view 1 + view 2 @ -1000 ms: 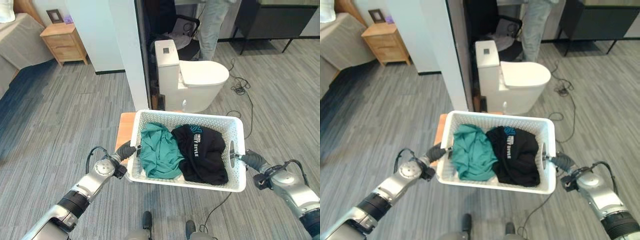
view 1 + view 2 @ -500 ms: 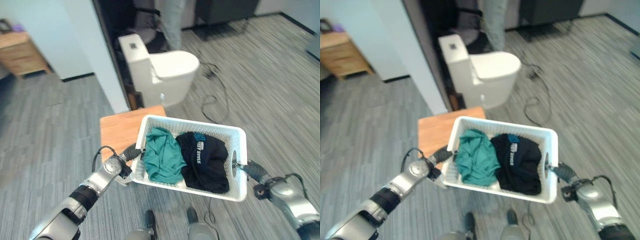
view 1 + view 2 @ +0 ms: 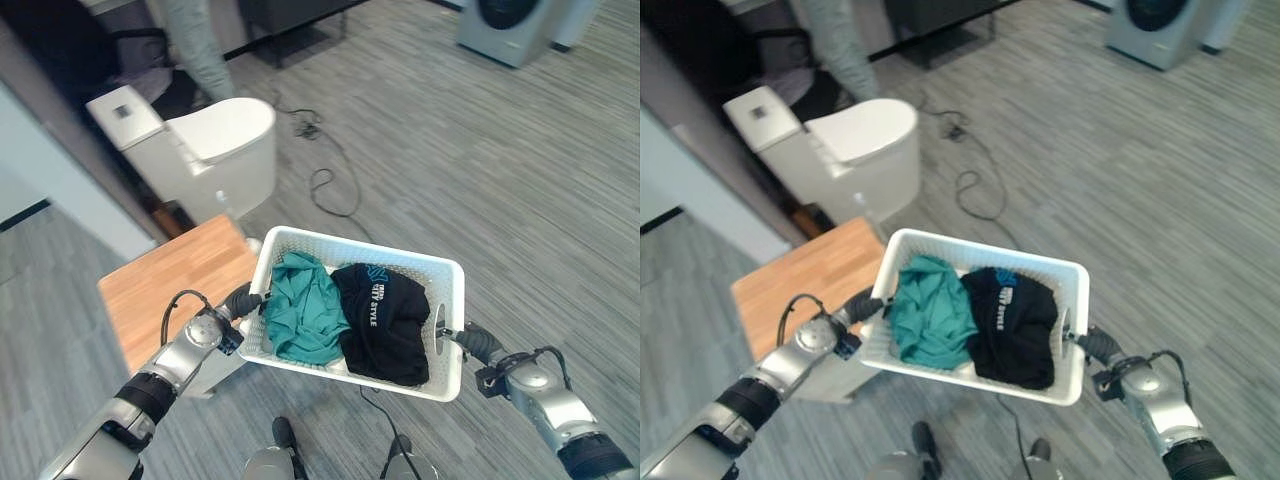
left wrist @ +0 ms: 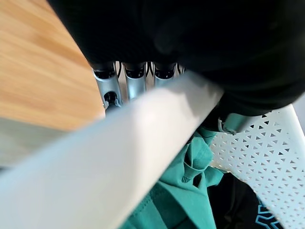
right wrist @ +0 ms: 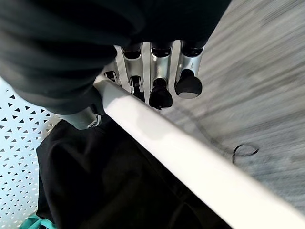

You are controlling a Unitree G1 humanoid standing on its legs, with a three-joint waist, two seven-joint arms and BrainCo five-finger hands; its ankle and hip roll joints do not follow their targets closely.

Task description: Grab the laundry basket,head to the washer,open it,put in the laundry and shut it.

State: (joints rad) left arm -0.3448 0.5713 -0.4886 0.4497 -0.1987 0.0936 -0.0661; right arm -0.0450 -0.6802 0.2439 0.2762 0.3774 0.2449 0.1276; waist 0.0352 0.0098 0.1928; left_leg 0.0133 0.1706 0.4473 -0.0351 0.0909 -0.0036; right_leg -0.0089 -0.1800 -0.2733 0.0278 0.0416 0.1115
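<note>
Grey plank floor [image 3: 520, 180] below me. On it stand a white toilet [image 3: 205, 150], a low wooden table [image 3: 170, 285] just beside it, and a washer [image 3: 510, 25] well apart; a dark cable [image 3: 325, 180] loops near the toilet.

A staged home interior, more showroom than lived-in house; a white toilet [image 3: 205, 150] stands out on open grey wood-look flooring [image 3: 520, 170] beside a partition wall [image 3: 60, 180], with no bathroom around it; a low wooden table [image 3: 170, 285] sits just in front of it; a front-loading washer [image 3: 505, 25] stands at the far end; dark furniture [image 3: 290, 15] lines the back, a black office chair [image 3: 150, 60] nearby; a person's leg [image 3: 200, 50] shows behind the toilet.
</note>
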